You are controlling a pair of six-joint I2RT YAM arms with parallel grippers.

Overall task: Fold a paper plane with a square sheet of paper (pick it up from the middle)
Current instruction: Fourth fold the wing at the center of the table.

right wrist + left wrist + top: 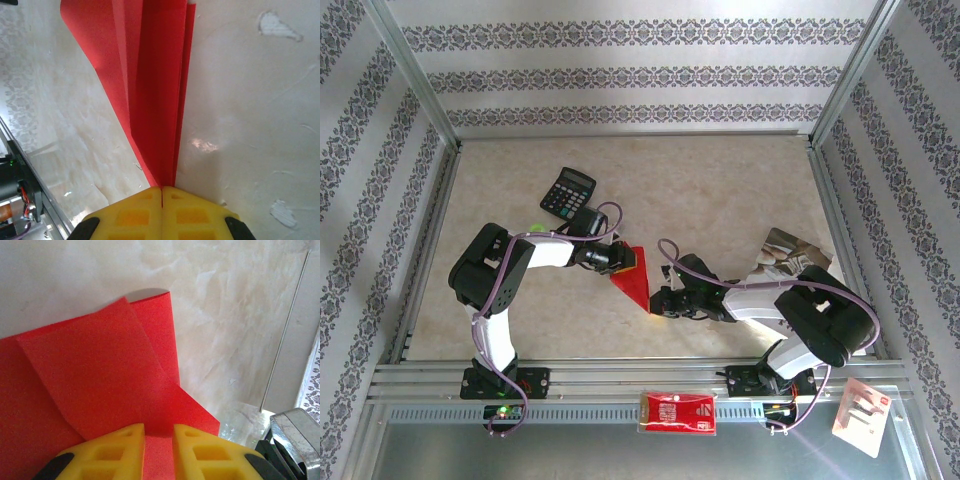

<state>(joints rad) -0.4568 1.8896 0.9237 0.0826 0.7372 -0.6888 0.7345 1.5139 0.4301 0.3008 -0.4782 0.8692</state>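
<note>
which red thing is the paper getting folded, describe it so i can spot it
Start at the middle of the beige table, just nearer than the black calculator. The red paper is there, a plain folded wedge. The other red thing, a red-and-white printed packet, sits on the metal rail at the near edge.

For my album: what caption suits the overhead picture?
Right gripper pinching the tip of the red paper plane, left gripper at its wide end, calculator behind.
</note>
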